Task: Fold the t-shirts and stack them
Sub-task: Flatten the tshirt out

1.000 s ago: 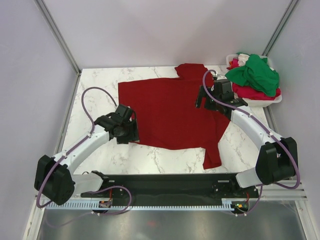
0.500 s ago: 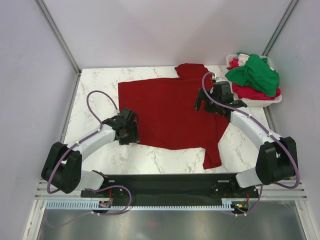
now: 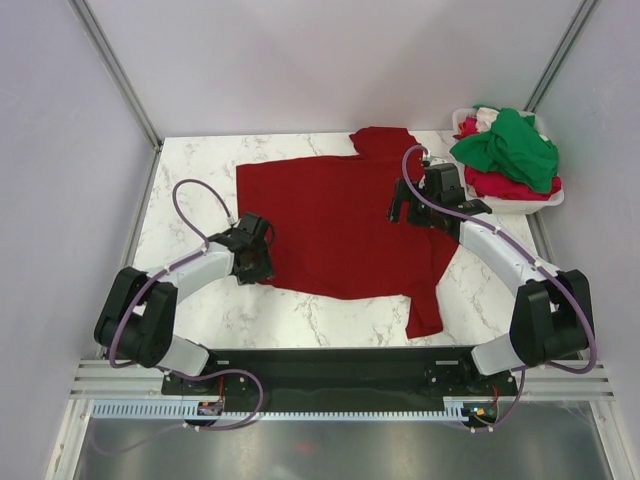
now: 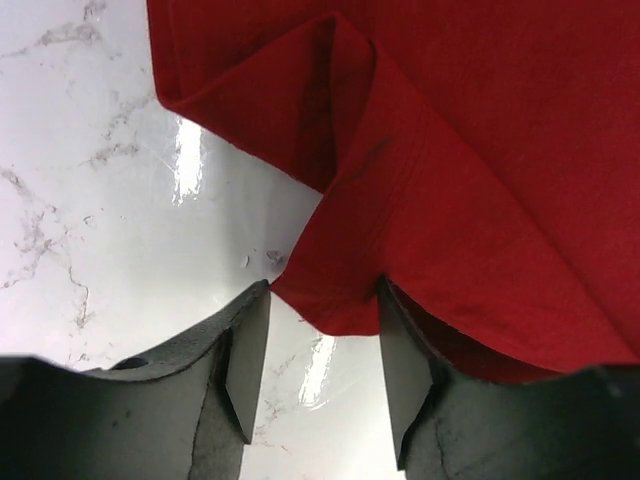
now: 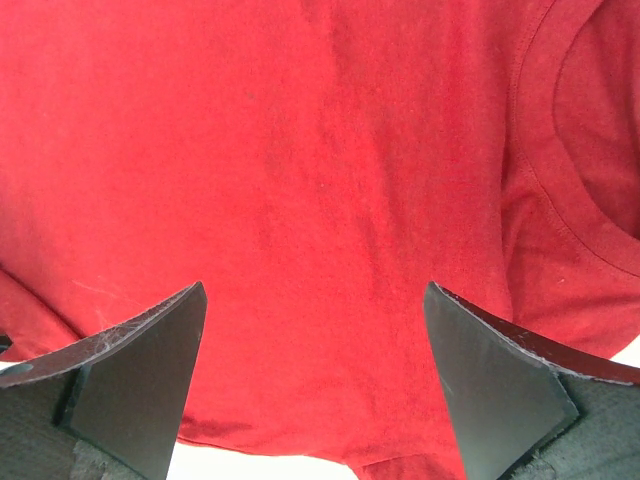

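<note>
A dark red t-shirt lies spread flat across the marble table, with one sleeve hanging toward the near edge at the right. My left gripper is low at the shirt's near-left corner. In the left wrist view that gripper is open, and the folded-over corner of the shirt reaches in between its fingertips. My right gripper hovers over the shirt's right part. In the right wrist view it is wide open above the cloth, with the collar off to its right.
At the back right corner stands a white basket. A bright green t-shirt is heaped in it on top of a lighter red one. Bare marble shows left of the shirt and along the near edge.
My left arm has drawn its elbow inward. Its gripper has slid slightly toward the shirt's corner, and its jaws have narrowed a little. The right arm has barely moved.
</note>
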